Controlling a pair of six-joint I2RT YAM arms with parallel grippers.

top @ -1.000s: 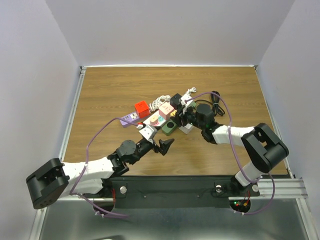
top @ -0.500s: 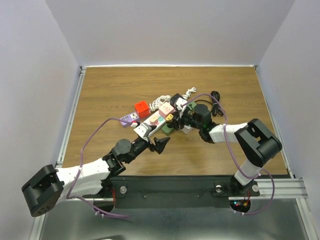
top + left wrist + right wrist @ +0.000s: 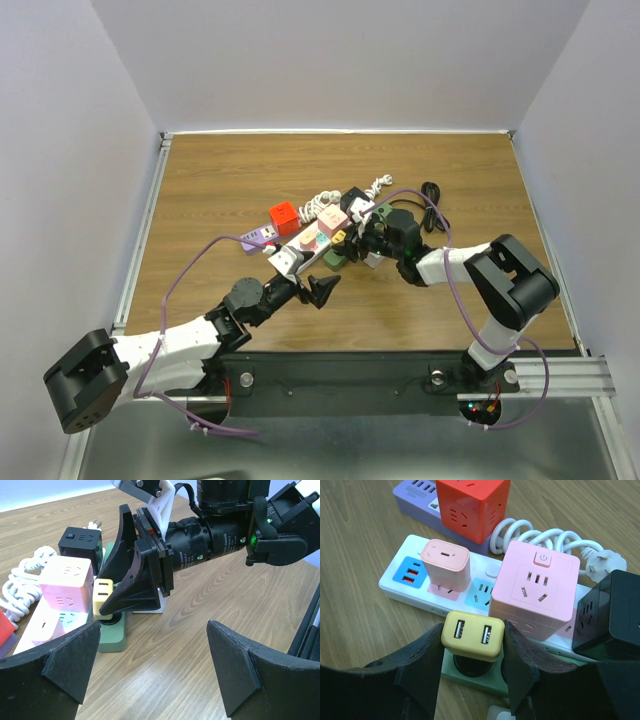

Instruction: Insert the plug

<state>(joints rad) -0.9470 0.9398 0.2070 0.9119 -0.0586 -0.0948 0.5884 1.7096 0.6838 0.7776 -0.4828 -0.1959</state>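
Yellow plastic plug block with two USB ports (image 3: 473,635) sits at the lower middle of the right wrist view. The right gripper (image 3: 472,630) pinches it on both sides, its black fingers (image 3: 422,655) drawn in narrowly against the block's flanks. The block stands directly over the round black socket of the green rectangular base (image 3: 111,639), just below the white power strip (image 3: 487,570). Whether the prongs have entered, I cannot tell.

To do this well, I judge the block should be kept upright and square to the socket. It should then be pressed straight down without leaning toward the pink cube adapter (image 3: 536,592) beside it.

The left gripper (image 3: 152,645) hovers at the bottom of its own view, fingers (image 3: 67,655) spread wide and holding nothing. It could steady the green base.
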